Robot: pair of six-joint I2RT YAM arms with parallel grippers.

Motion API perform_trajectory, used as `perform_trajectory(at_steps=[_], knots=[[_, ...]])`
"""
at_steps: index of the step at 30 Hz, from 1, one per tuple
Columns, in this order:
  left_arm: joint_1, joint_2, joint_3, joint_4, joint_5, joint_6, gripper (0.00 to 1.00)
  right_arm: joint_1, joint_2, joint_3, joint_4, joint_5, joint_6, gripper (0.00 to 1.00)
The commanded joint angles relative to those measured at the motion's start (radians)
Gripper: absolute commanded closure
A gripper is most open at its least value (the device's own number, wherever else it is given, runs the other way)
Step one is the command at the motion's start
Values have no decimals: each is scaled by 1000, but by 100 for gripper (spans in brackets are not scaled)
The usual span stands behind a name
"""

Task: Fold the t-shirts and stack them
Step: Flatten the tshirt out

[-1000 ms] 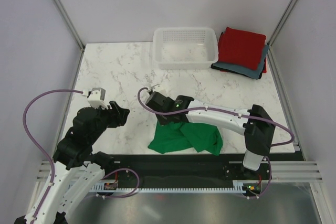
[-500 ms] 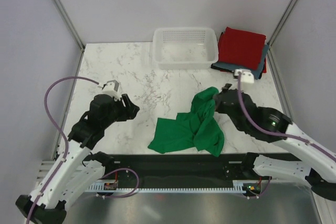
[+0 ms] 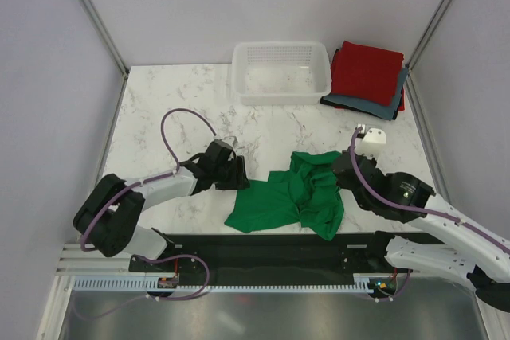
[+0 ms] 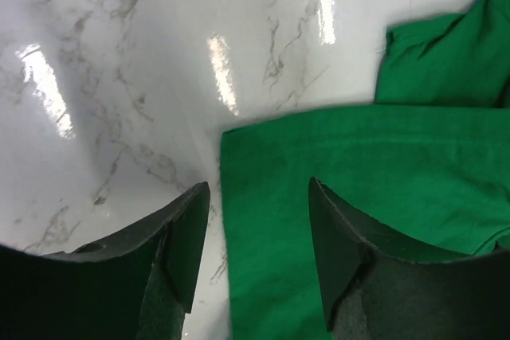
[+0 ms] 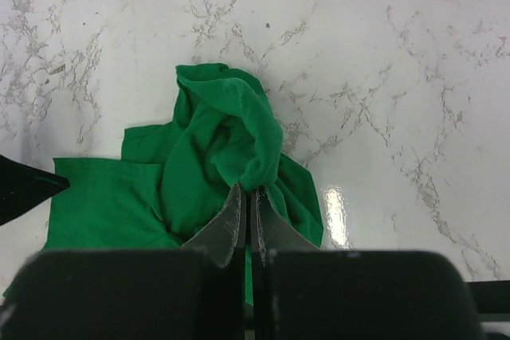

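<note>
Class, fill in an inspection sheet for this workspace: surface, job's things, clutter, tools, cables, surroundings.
Surface: white marble table.
Job's things: green shirt crumpled near the front edge; folded shirts, red on grey-blue, stacked far right.
Clutter: white basket at the far edge, beside the stack.
Tools: left tool open over the green shirt's edge; right tool shut on a bunch of the green shirt.
Cables: purple cables loop above both arms.
Surroundings: plain walls, metal corner posts.
</note>
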Motion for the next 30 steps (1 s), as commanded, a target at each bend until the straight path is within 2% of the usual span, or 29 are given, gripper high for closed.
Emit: perform_trajectory(at_steps=[1, 5, 6, 7, 8, 10, 12, 14, 16, 17, 19, 20, 21, 24, 27, 30], knots=[[-19, 57, 22, 129, 23, -46, 39, -8, -21, -3, -29, 37, 14, 100], [-28, 97, 22, 134, 29, -69, 46, -12, -28, -23, -28, 40, 17, 100], [-30, 105, 19, 161, 32, -72, 53, -15, -28, -26, -28, 42, 20, 100], [-30, 112, 19, 169, 52, -74, 70, -14, -25, -28, -28, 43, 20, 100], [-30, 128, 19, 177, 61, -74, 81, -15, -22, -28, -25, 46, 20, 100], [-30, 123, 25, 180, 72, -74, 98, -19, -16, -26, -17, 46, 17, 100], [-30, 68, 47, 163, 61, -62, 98, -25, -1, -18, -6, 46, -7, 100], [-25, 18, 102, 28, 8, -22, 98, -46, 28, 9, 26, 31, -50, 100], [-13, -71, 237, -85, -55, 13, 98, -103, 71, 55, 46, 0, -134, 100], [7, -101, 292, -200, -72, 50, 98, -129, 87, 127, 46, -7, -165, 100], [39, -177, 473, -317, -109, 82, 98, -199, 108, 217, 48, -4, -252, 100], [83, -200, 531, -413, -112, 108, 98, -224, 125, 312, 48, -1, -278, 100], [110, -222, 641, -455, -115, 121, 98, -267, 133, 360, 46, 0, -306, 100], [213, -306, 813, -585, -118, 165, 98, -331, 166, 527, 17, 20, -372, 100], [248, -371, 904, -670, -155, 219, 98, -348, 171, 620, -15, 57, -392, 100], [250, -435, 915, -701, -215, 241, 98, -351, 148, 637, -23, 72, -392, 100]])
